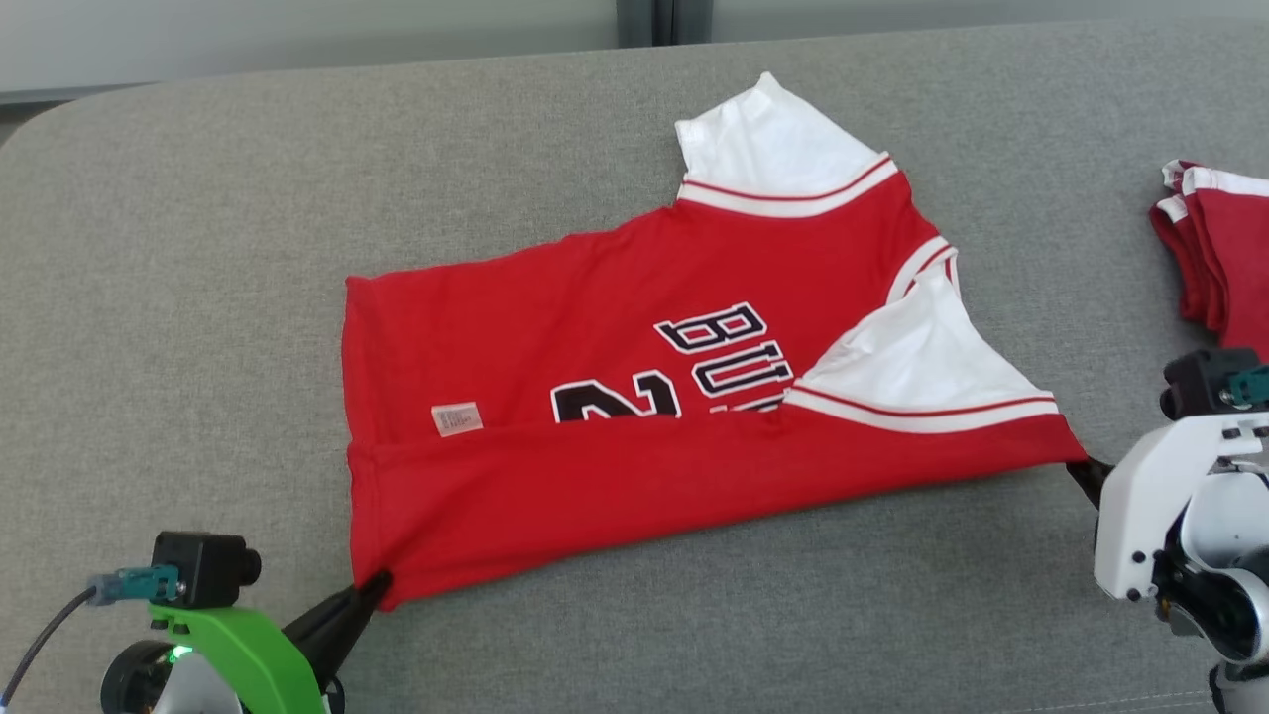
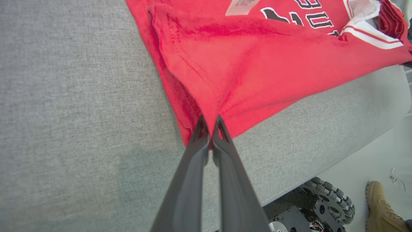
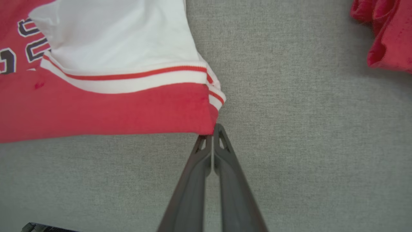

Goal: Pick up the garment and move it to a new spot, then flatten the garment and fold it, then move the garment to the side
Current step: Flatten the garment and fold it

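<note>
Garment (image 1: pixel 634 397) — a red short-sleeved jersey with white sleeves, striped trim and dark block lettering — lies spread near the middle of the grey woven-fabric surface (image 1: pixel 198 297). Its hem points to the robot's left and its sleeves to the right. The near long edge is folded up over the body, and this red flap covers the lower part of the lettering. A small pale label (image 1: pixel 457 418) sits just above the fold, near the hem.

The left gripper (image 1: pixel 375 587) has its dark fingers pressed together on the near hem corner, with red cloth bunched between the tips. The right gripper (image 1: pixel 1086 471) is likewise clamped on the garment's near right corner, just below the white sleeve band. The folded edge runs taut between the two.

A separate heap of red-and-white clothing (image 1: pixel 1224 248) rests at the surface's far right — well apart from the jersey.
</note>
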